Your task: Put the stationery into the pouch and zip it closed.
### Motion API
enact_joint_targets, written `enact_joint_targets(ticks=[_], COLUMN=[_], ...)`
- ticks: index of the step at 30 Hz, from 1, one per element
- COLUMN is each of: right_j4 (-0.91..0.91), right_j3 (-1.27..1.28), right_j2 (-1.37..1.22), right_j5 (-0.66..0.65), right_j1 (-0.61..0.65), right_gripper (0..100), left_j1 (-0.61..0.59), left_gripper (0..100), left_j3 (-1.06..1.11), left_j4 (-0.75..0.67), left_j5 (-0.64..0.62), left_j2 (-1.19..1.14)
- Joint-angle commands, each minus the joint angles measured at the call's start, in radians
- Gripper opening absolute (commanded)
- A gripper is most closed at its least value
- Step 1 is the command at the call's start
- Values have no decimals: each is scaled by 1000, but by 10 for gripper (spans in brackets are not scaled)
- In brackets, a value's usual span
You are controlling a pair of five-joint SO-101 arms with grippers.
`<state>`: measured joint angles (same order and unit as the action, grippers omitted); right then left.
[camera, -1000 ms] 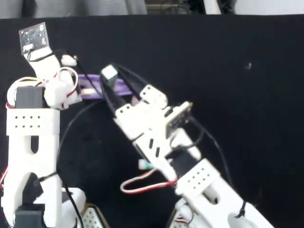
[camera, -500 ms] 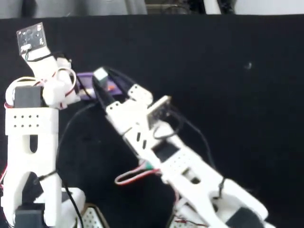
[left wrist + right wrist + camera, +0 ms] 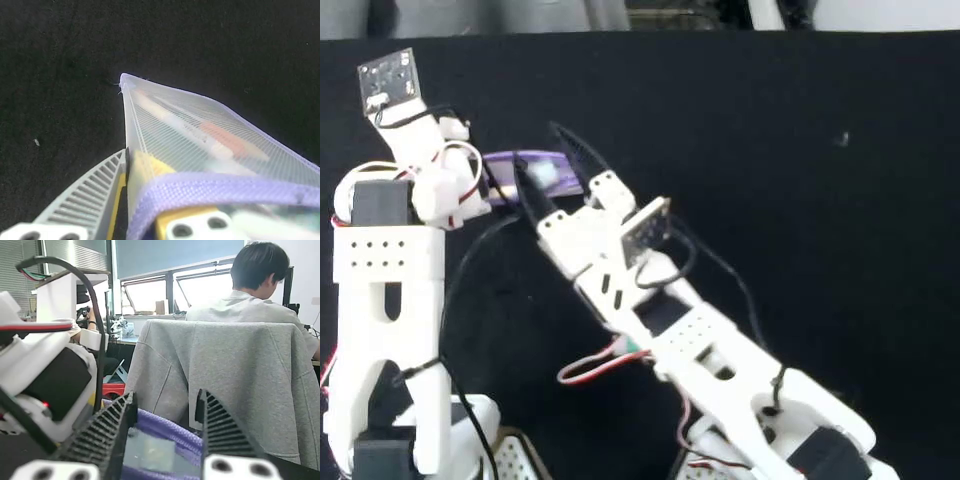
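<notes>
clenching the left gripper (image 3: 129,165) on the purple zip edge of the mesh pouch (image 3: 165,115), near one corner. spreading the right gripper (image 3: 167,400) wide, released, straddling the pouch's purple rim, with a pale block (image 3: 150,452) sitting low between the ribbed fingers. showing, from the left wrist, stationery (image 3: 225,142) already lying inside the mesh; showing, from the high camera, both grippers meeting at the pouch on the black table (image 3: 770,150), toward its far left.

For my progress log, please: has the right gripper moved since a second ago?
Yes, the right gripper has shifted toward the left arm's white base, which stayed put.
</notes>
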<state>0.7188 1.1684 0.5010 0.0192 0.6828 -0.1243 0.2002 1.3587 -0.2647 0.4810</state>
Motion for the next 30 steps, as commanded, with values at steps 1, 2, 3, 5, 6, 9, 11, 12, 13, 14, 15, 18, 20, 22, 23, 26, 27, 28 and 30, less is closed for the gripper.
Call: enact_joint_targets(ticks=[1,2,3,5,6,9,11,12,13,14,15,18,20,22,23,26,27,28,30], right_j4=[8,8,8,6,5,5,5,5,3,0,-15,-155,-269,-361,-408,-552,-591,-632,-746], right_j3=[-33,-33,-33,-33,-36,-38,-38,-39,-39,-35,-31,-30,-36,-36,-36,-38,-39,-44,-62], right_j2=[-1,-1,-1,-1,-1,1,1,4,15,33,59,185,297,418,484,682,736,792,875], right_j5=[0,0,0,-2,-2,-2,-3,-3,-3,-3,-3,-2,-2,-2,-2,-3,-3,-3,-3], right_j1=[3,3,3,3,2,-21,-43,-61,-77,-97,-115,-167,-190,-210,-227,-301,-327,-348,-382], right_gripper=[182,182,183,183,183,184,182,181,181,181,181,181,181,181,181,181,181,181,181], left_j1=[-13,-13,-13,-13,-13,-15,-27,-42,-59,-82,-113,-197,-246,-272,-278,-282,-282,-282,-283], left_gripper=[30,30,30,30,30,30,30,30,30,30,30,30,30,30,30,30,30,30,30], left_j3=[-30,-28,-25,-24,-24,-31,-35,-35,-30,-27,-27,-33,-36,-36,-36,-30,-30,-30,-30], left_j4=[-18,-18,-18,-20,-20,-20,-21,-31,-46,-60,-71,-92,-103,-115,-115,-120,-120,-120,-121], left_j5=[-8,-8,-8,-9,-9,-9,-9,-9,-8,-6,-6,-5,0,21,26,29,29,31,31], left_j2=[3,3,3,3,3,3,5,6,8,9,9,5,5,5,3,3,3,3,3])
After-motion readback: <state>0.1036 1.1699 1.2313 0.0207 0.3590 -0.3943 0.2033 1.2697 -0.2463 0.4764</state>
